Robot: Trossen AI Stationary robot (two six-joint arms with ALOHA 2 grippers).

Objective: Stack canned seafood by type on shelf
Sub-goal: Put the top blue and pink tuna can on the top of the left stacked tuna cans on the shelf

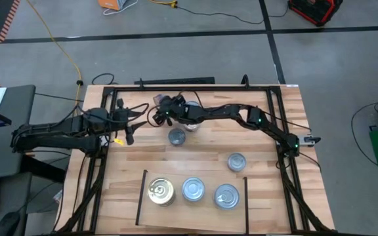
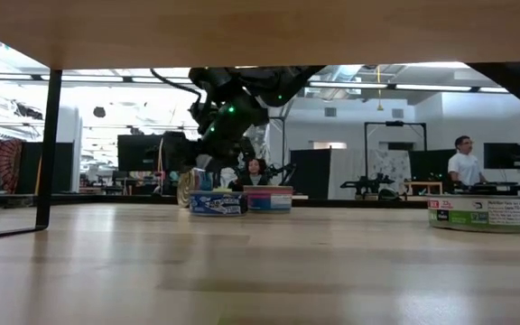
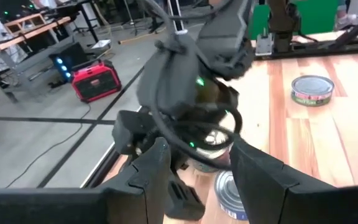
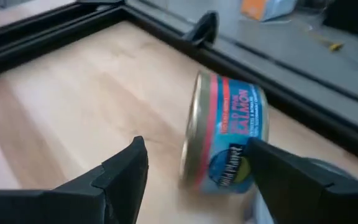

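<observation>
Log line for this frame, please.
right hand: open near salmon tin, tin tilted | left hand: waiting, empty | shelf: three tins

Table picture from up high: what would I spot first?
The two dark arms meeting at the far middle of the table, the right gripper open beside a blue salmon can. Then three cans in a row on the shelf at the near edge.

Dark jointed arms (image 1: 241, 115) (green lights, black cables)
</observation>
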